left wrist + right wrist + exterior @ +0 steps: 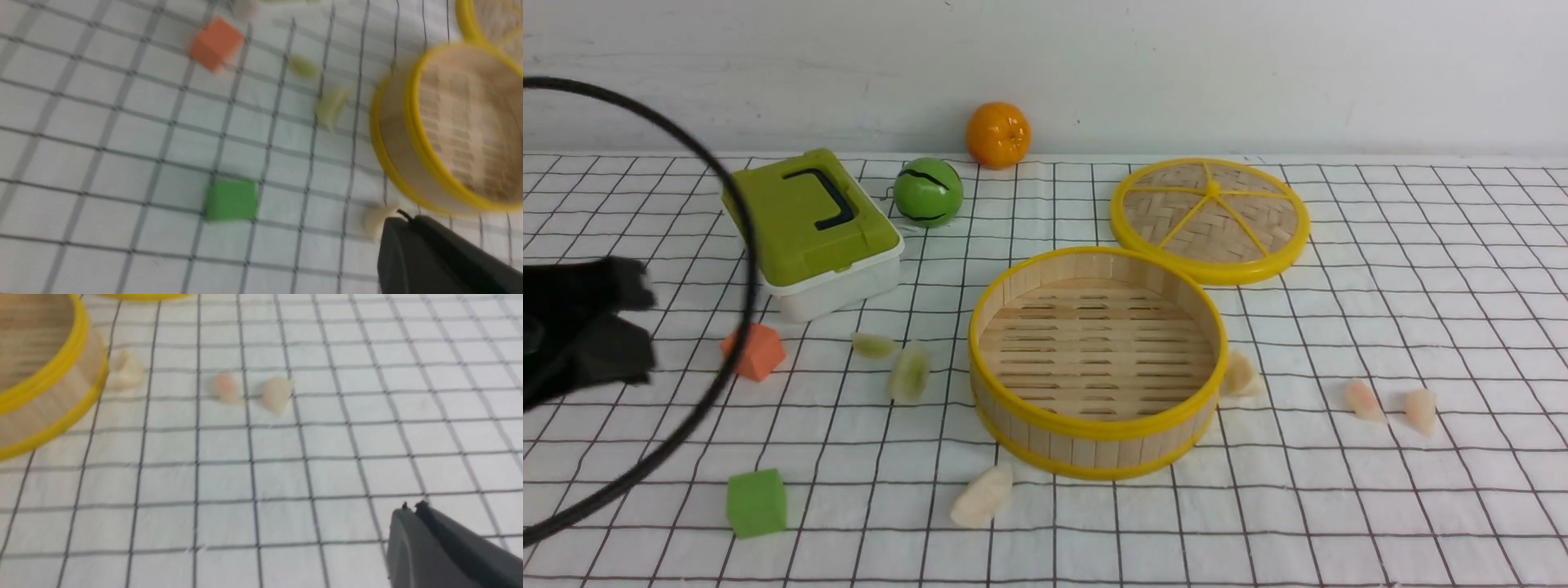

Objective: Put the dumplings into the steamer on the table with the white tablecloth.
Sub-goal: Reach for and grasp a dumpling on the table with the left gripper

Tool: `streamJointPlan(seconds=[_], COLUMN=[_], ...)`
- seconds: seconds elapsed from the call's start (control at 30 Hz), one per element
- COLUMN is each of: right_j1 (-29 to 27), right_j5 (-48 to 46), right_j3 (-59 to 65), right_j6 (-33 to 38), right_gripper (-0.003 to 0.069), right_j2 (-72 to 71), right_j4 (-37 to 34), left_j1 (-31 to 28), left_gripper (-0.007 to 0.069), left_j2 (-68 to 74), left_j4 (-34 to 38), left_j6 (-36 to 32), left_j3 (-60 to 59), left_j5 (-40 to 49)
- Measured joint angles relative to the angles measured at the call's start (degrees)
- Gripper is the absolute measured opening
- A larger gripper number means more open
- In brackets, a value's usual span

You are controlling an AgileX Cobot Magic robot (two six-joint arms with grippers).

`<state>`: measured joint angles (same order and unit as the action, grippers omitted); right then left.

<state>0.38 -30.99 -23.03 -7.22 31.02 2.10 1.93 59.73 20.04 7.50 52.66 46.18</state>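
The steamer (1013, 412) stands empty mid-table on the white tablecloth (1339, 506). Around it lie the dumplings: two pale green (876, 345) (909, 373) to its left, a whitish one (983, 496) in front, a whitish one (1240, 374) at its right wall, and two pinkish (1364, 401) (1420, 410) further right. My left gripper (637, 322) is blurred at the far left. In the left wrist view it (404, 218) is shut and empty, its tip beside the front dumpling (374, 220). My right gripper (412, 508) is shut and empty, short of the pinkish dumplings (226, 387) (277, 393).
The woven steamer lid (1210, 219) lies behind the steamer. A green-lidded box (813, 229), a green ball (929, 192) and an orange (998, 135) sit at the back left. An orange cube (754, 351) and a green cube (756, 502) lie front left. A black cable (743, 245) arcs there.
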Motion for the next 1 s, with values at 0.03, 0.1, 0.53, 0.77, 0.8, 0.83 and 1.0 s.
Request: streamJointPlan(seconds=[0.03,0.1,0.53,0.77,0.8,0.83,1.0], right_j1=[1.7,4.8,13.3,13.3,13.3,13.3,13.3], right_j5=[-1.1,-2.1,2.8,1.4,1.2,1.1,1.2], right_j3=[0.0,0.0,-0.1,-0.1,-0.1,-0.1,-0.1], right_j6=[2.3,6.1,13.3,13.5,13.5,13.5,13.9], right_gripper=[-0.0003,-0.0003,-0.0001,0.0,0.0,0.0,0.0003], right_j2=[1.5,3.7,10.8,10.8,10.8,10.8,10.7], right_j4=[-2.4,-5.8,-9.7,-9.8,-9.8,-9.7,-9.4], left_j1=[0.0,0.2,12.9,12.9,12.9,12.9,12.9], left_gripper=[-0.0013,-0.0013,-0.0004,0.0171,0.0197,0.0226,0.0288], left_j2=[4.4,11.8,45.3,56.6,57.5,58.5,61.9], left_j4=[4.8,9.0,-10.6,-13.0,-13.4,-13.8,-15.9], left_j6=[-4.6,-9.4,1.9,2.6,2.6,2.6,2.6], left_j3=[2.0,5.6,36.0,43.7,44.0,44.1,44.3], left_j5=[3.7,8.9,11.4,8.9,8.2,7.6,5.2])
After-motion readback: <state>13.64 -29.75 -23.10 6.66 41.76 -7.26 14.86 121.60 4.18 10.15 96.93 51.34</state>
